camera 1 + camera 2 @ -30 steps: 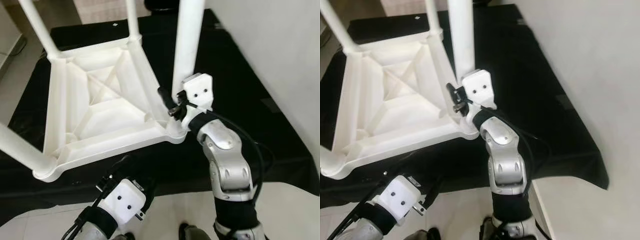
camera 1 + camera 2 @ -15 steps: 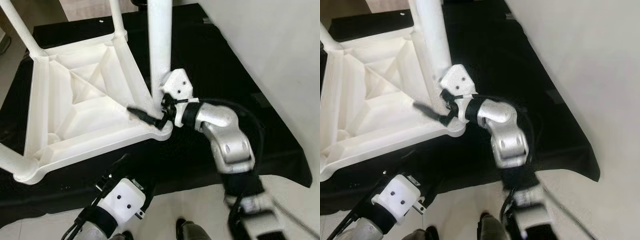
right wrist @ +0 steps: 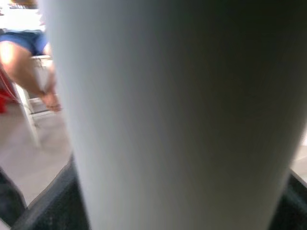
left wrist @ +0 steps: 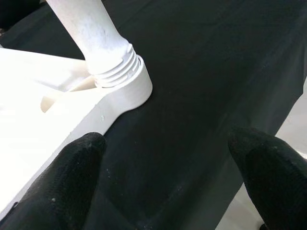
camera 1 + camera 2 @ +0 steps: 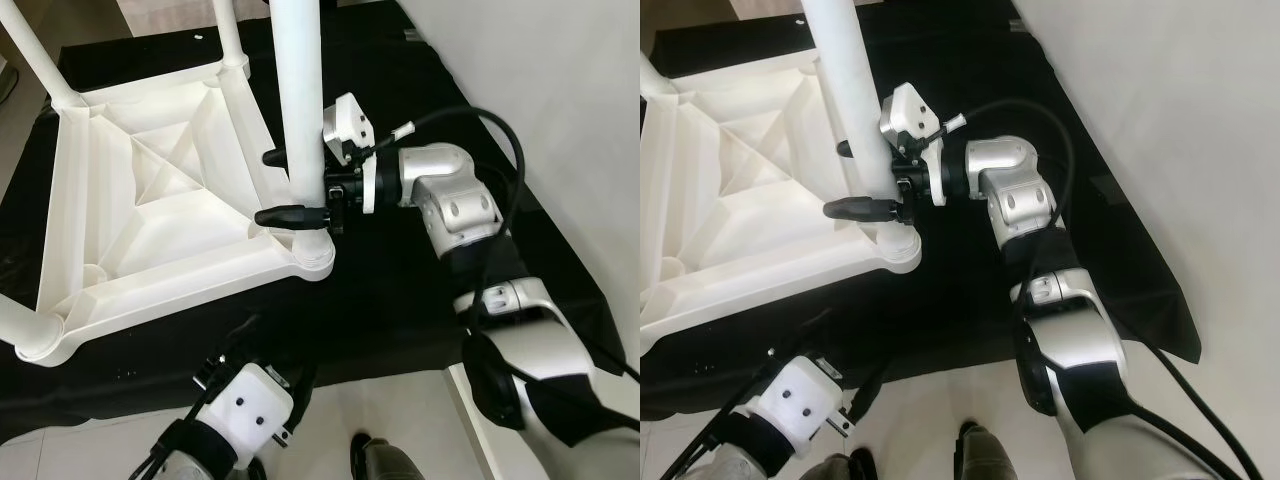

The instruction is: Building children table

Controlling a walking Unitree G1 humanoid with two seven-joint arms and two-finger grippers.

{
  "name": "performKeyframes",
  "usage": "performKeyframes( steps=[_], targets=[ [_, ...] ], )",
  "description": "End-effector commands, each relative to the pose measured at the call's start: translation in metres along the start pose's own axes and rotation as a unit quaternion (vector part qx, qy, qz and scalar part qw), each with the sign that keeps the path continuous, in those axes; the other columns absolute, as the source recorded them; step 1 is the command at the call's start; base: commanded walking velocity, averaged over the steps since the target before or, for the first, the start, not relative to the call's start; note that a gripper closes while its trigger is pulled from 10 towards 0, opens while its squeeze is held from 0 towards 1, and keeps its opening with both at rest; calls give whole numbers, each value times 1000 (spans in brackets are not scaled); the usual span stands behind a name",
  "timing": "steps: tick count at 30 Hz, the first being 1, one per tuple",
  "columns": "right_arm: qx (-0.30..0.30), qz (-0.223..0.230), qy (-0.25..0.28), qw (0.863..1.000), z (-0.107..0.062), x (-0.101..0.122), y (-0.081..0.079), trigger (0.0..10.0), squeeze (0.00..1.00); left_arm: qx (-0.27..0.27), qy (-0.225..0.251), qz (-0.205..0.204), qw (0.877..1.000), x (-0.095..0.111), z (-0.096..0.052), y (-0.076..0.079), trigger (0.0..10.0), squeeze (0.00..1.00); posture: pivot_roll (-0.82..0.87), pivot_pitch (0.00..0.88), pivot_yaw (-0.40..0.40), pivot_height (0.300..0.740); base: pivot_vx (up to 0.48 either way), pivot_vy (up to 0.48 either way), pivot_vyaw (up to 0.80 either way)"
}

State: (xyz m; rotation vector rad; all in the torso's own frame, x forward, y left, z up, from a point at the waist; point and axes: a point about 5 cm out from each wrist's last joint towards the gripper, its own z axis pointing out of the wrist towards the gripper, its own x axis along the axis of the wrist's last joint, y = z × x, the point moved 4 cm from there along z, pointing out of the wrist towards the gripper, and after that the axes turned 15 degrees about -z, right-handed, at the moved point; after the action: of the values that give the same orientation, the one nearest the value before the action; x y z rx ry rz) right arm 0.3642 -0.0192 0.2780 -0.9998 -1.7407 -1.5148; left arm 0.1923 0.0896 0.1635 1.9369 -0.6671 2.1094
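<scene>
Right claw (image 5: 285, 186) straddles table leg (image 5: 298, 100); left claw (image 4: 168, 177) open.

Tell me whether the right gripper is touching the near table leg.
Touching: in the left eye view, the right gripper has its fingers on both sides of the leg.

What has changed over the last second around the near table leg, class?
The right end effector swung round from below the near leg to reach in from the side, its fingers now straddling the leg just above its socket. The upturned white table stayed on the black cloth; the left end effector remained low and open.
</scene>
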Motion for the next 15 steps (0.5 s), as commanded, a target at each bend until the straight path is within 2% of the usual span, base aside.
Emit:
performKeyframes(
  steps=[1,2,11,15],
  targets=[
    [36,-5,2,999,10,-1,-6,3647,0,-1,-9,4,1000,-1,-4,2,10000,0,46,269,-5,740,0,0,0],
    [45,-3,4,999,10,-3,-6,0,0,-1,-9,3,1000,-1,-4,2,10000,0,46,269,-5,740,0,0,0],
    [45,6,15,999,4,-5,-2,0,0,-1,-10,1,1000,0,-4,3,10000,0,37,272,0,740,0,0,0],
    [-23,3,11,1000,-10,-12,7,0,0,-1,-9,0,1000,-1,-3,1,10000,0,18,269,5,740,0,0,0]
  ],
)
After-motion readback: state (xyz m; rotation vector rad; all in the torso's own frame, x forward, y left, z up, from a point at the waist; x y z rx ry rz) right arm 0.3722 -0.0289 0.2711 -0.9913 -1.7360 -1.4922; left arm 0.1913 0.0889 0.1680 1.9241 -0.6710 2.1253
